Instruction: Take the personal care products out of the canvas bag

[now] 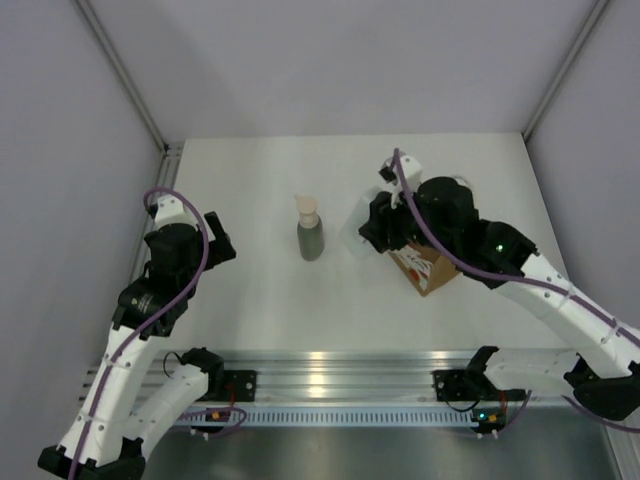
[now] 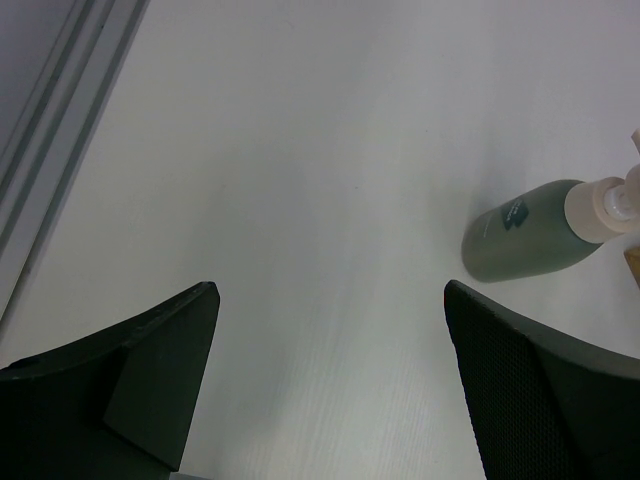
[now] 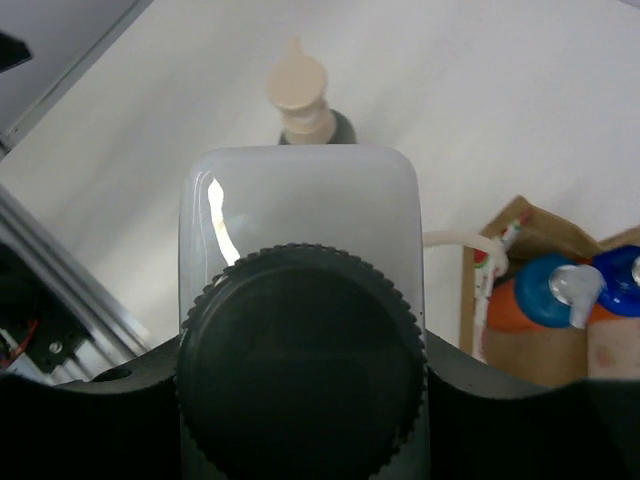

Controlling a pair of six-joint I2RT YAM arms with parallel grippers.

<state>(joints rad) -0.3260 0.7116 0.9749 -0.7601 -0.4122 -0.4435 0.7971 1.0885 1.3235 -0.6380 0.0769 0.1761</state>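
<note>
Grip of right claw [image 1: 378, 226] closed on white bottle [image 3: 300, 215], tilted, cap toward wrist; canvas bag [image 3: 520, 355] just to claw's right, orange bottles [image 3: 543, 293] inside; grey-green bottle [image 1: 311, 238] ahead. Left claw [image 2: 330, 300] spread, farther away.

There is one grey-green bottle with a cream pump [image 1: 311, 240]. There is one white bottle with a dark round cap [image 3: 300, 230]. There is one tan-brown canvas bag [image 1: 428, 272]. Inside it are two bottles with blue caps: the first blue-capped bottle [image 3: 540, 295], with orange showing, and the second blue-capped bottle [image 3: 622, 278]. That makes four bottles.
</note>
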